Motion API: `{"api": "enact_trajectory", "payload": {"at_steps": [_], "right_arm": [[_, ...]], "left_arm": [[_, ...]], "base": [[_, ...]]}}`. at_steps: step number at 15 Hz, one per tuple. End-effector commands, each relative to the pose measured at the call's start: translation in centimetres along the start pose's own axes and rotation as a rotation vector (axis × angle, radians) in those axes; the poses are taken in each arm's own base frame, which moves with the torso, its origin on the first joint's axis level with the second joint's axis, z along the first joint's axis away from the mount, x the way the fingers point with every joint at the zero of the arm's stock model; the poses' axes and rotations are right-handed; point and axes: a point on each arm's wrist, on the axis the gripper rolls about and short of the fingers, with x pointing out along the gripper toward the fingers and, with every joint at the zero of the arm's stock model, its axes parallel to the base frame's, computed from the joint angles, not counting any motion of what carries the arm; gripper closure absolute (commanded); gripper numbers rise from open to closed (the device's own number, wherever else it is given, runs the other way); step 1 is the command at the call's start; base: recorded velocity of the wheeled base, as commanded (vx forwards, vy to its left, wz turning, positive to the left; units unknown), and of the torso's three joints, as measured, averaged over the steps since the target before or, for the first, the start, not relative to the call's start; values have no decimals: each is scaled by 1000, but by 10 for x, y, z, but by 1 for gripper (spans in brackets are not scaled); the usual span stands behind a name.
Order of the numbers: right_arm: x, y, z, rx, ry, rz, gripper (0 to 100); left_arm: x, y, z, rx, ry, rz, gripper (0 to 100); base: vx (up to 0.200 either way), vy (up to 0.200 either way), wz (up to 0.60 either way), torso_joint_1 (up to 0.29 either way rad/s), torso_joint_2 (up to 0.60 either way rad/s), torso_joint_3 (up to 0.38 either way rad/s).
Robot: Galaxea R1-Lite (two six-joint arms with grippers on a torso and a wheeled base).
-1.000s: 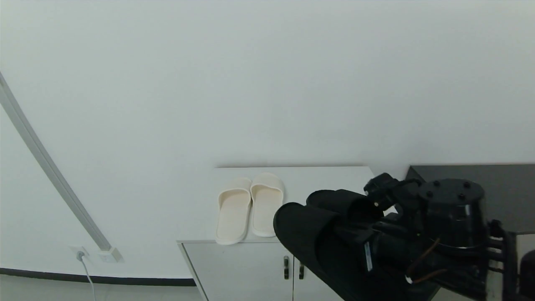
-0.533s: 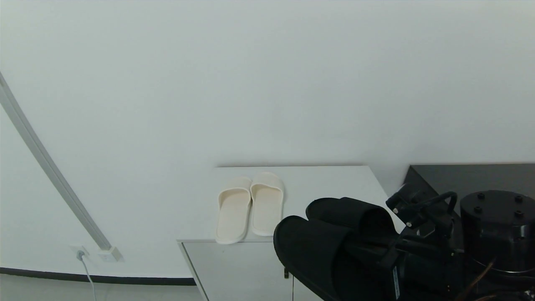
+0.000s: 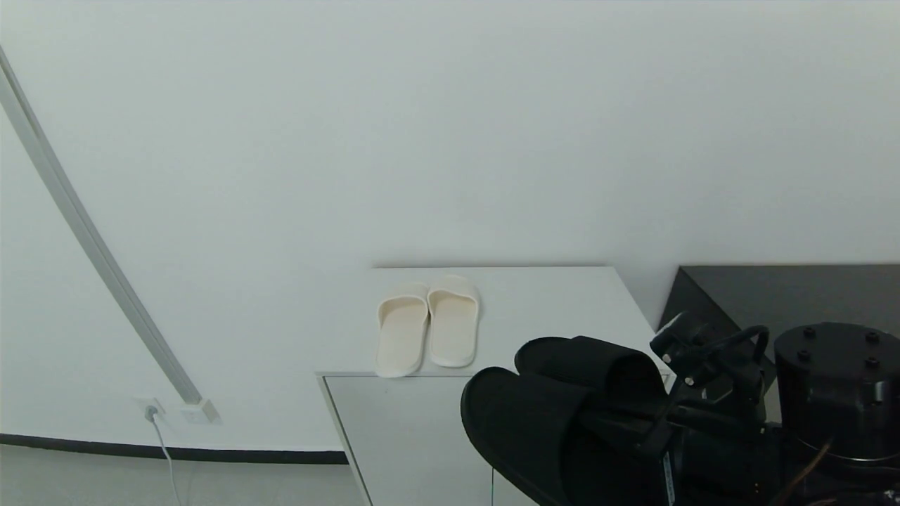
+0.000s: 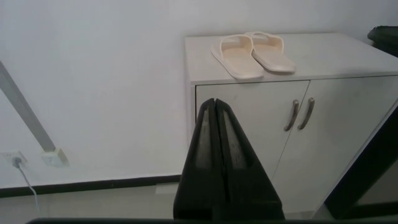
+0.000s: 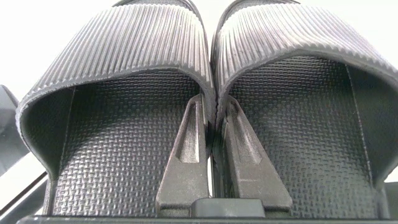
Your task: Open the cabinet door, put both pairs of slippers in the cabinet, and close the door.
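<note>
1. Right gripper [image 5: 212, 109] is clamped on the black slippers [image 3: 555, 414]. Its two fingers sit inside the pair and pinch the two inner walls together, so both slippers hang from one grip, near and right of the cabinet [image 3: 562, 295].
2. Left gripper [image 4: 215, 109] has its fingers pressed together with nothing between them. It points at the cabinet front from the near left.
3. Both cabinet doors [image 4: 249, 124] look shut, and the two handles [image 4: 300, 114] sit side by side at the middle seam. As I judge it, opening a door comes first, and that falls to the free left arm.
4. The left fingers need to part before they reach a handle. A pull straight toward the near side, then a swing along the door's arc, should keep the handle from slipping out.
5. The black pair is best kept to the right and away from the door's swing, with the grip kept firm. The hold is on thin walls only, so a jolt could let one slipper drop.
6. White slippers [image 3: 427, 323] lie side by side on the left of the cabinet top at its near edge. A careless reach over that edge could knock them off.
7. Once a door is open, the black pair should go in toes first and low enough to miss the top panel.
</note>
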Motion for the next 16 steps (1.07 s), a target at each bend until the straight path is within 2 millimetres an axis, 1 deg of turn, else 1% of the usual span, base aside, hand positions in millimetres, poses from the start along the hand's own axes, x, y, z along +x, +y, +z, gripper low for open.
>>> {"api": "enact_trajectory", "payload": {"at_steps": [1, 4, 10, 13, 14, 16], "right_arm": [[0, 1, -1, 0, 4, 5, 100], [0, 1, -1, 0, 5, 8, 100], [-1, 7, -7, -12, 25, 34, 100], [0, 8, -7, -13, 26, 36, 100], [0, 8, -7, -13, 28, 34, 100], [0, 8, -8, -14, 29, 34, 100]], "left_arm": [[0, 0, 0, 0, 1, -1, 100], [0, 0, 0, 0, 1, -1, 100], [0, 0, 0, 0, 1, -1, 100], [0, 0, 0, 1, 2, -4, 100], [0, 0, 0, 1, 2, -4, 0], [0, 0, 0, 1, 2, -2, 0]], "base": [[0, 0, 0, 0, 0, 0], [0, 0, 0, 0, 0, 0], [0, 0, 0, -5, 11, 9], [0, 0, 0, -134, 315, 162], [0, 0, 0, -144, 344, 183], [0, 0, 0, -154, 337, 183]]}}
